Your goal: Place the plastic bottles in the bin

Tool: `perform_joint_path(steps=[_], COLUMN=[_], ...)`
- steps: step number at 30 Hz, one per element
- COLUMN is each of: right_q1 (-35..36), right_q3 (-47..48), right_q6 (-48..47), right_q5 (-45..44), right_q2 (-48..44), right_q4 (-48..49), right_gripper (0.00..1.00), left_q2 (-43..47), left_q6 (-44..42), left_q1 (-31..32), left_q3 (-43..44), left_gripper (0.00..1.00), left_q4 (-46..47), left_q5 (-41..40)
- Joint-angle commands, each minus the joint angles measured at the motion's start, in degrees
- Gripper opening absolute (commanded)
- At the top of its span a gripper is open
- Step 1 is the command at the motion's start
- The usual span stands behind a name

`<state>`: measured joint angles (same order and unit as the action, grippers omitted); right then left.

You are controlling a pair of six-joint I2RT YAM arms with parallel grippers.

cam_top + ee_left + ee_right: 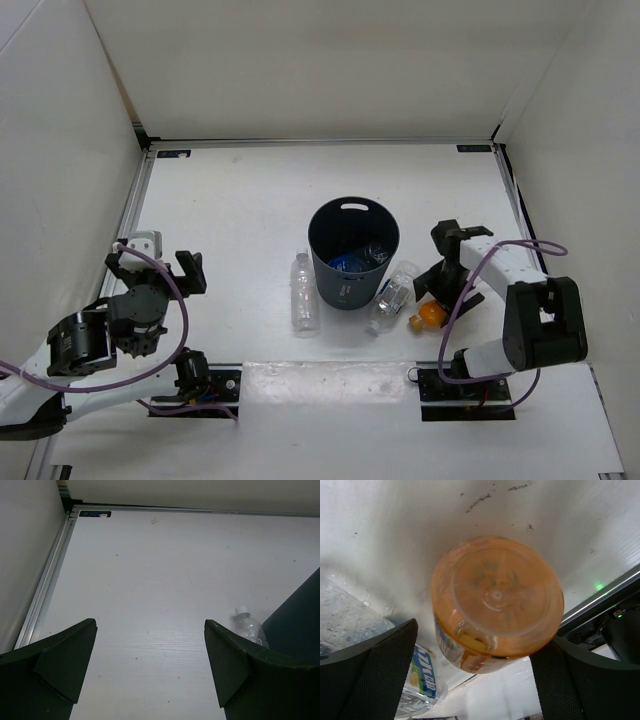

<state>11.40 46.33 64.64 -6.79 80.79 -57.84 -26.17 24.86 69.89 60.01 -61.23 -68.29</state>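
**Desk:** Fingers (65,665) on your left side, how do they stand?

**Operator:** Spread wide on my left gripper (155,268), with nothing between them. They hover over the white table (240,190), close to the aluminium rail (135,215). Past my right pad I see a clear bottle (305,292), thin crinkled plastic with a white cap. It lies on its side just beside the bin (345,285).

**Desk:** What stands in the way there?

**Operator:** Only the bin's own wall. It is dark grey, smooth and round, tapering downward, with a handle slot near the rim. Inside I can see the blue-labelled bottle (349,264).

**Desk:** And to the right of the bin?

**Operator:** A second clear bottle (392,295) lies slantwise just beside the bin's foot. Next to it is the orange bottle (497,602), short and translucent, on its side with its round moulded base facing my wrist camera. My right gripper (447,297) is down over it. Its matte black fingers are wide apart on either side of that base, and I cannot tell whether they touch it. A purple cable (470,300) loops off the arm close by.
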Motion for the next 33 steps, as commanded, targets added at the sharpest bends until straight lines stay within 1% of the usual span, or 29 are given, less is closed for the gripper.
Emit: perform_joint_path(steps=[1,4,6,14,16,17,18,22,23,25,26,28,29,30,31,32,33], right_q1=[0.5,-0.7,-1.2,-2.3,-2.1,-1.9,-1.8,-1.8,-1.8,-1.8,-1.9,-2.1,-2.4,-2.5,-2.6,-3.0,-3.4], right_q3=[2.8,2.9,3.3,6.6,8.0,8.3,8.7,9.0,9.0,9.0,9.0,8.6,8.4,8.2,7.5,7.4,7.1], right_q6=[3.2,3.4,3.6,2.9,2.9,2.5,2.7,2.4,2.6,2.6,2.6,2.9,2.8,2.9,2.7,2.4,2.4], right_q5=[-0.2,0.5,1.0,1.5,1.0,0.9,0.7,0.5,0.4,0.6,0.5,0.5,0.5,0.2,0.1,0.0,0.4], right_q2=[1.2,1.7,1.8,6.4,7.1,7.7,7.8,7.9,8.1,8.2,8.3,7.7,7.7,6.9,6.7,6.5,5.6], right_q4=[-1.0,-1.0,-1.3,-2.9,-3.4,-3.9,-3.9,-4.2,-4.2,-4.6,-4.6,-5.4,-5.4,-5.5,-5.7,-5.8,-5.7], right_gripper=[0.90,0.90,0.86,0.79,0.74,0.74,0.72,0.58,0.50,0.42,0.36,0.30,0.30,0.26,0.26,0.17,0.14], left_q2=[0.2,0.7,1.3,2.4,2.4,2.3,2.2,2.5,2.8,3.1,3.7,4.4,5.1,5.2,5.3,5.6,5.8], left_q6=[-1.0,-0.6,-0.6,-0.3,-0.3,-0.3,-0.4,-0.5,-0.5,-0.6,-0.9,-1.3,-1.7,-1.8,-1.9,-2.2,-2.1], left_q1=[0.0,0.1,0.2,-0.1,0.1,0.0,0.1,0.2,0.0,0.0,0.0,0.1,0.1,0.0,0.1,0.1,0.1], left_q3=[-0.2,-0.2,-0.2,-0.2,-0.2,-0.2,-0.1,0.0,0.0,0.0,-0.2,-0.5,-0.6,-0.7,-0.9,-0.9,-0.9], left_gripper=[1.00,1.00,1.00,1.00,1.00,1.00,1.00,1.00,1.00,1.00,1.00,1.00,1.00,1.00,1.00,1.00,1.00], left_q4=[0.9,0.3,0.2,-0.1,-0.2,-0.3,-0.3,-0.4,-0.3,-0.3,-0.1,0.6,0.8,0.9,1.0,1.2,1.2], left_q5=[1.1,1.0,0.8,0.8,0.8,0.9,1.1,1.1,1.1,1.1,1.0,1.0,0.9,1.1,1.0,1.1,1.1])
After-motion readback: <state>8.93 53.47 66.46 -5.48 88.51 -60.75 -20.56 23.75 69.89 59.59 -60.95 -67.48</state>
